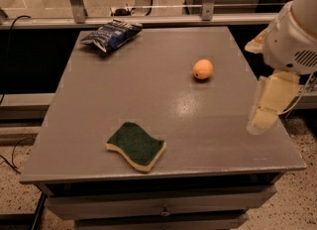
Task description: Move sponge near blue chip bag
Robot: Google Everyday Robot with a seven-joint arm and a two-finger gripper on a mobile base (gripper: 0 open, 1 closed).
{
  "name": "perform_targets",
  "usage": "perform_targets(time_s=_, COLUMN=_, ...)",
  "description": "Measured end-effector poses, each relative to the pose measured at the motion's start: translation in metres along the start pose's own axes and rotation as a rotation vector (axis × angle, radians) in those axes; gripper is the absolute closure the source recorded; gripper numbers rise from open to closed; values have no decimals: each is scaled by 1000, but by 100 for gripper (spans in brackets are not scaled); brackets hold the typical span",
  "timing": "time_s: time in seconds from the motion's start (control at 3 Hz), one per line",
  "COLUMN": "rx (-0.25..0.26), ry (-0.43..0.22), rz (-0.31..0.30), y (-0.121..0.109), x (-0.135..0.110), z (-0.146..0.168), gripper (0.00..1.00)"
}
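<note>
The sponge (135,145), dark green on top with a pale yellow base, lies flat near the table's front edge, left of centre. The blue chip bag (111,34) lies crumpled at the table's far left corner, well away from the sponge. My gripper (267,106) hangs from the white arm at the right edge of the table, pointing down above the surface. It is far to the right of the sponge and holds nothing that I can see.
A round orange fruit (203,69) sits right of centre on the grey table (163,105). A metal rail and glass panels (148,18) run behind the table. A drawer front lies below the front edge.
</note>
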State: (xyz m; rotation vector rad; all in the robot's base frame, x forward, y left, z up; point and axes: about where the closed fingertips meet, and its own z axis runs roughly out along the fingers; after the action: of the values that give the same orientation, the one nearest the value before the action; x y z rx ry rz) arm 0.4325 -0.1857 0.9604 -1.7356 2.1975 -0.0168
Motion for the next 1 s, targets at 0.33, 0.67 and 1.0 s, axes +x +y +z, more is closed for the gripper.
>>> perform_targets(time_s=0.33, rx=-58, ry=-82, rz=-7, y=24, x=-46, z=35, gripper=0)
perform_targets(time_s=0.67, rx=-131, ry=-144, rz=-12, y=51, x=-96, z=64, gripper=0)
perform_targets(time_s=1.0, rx=-197, ry=-193, rz=-1, y=75, x=-127, z=91, gripper=0)
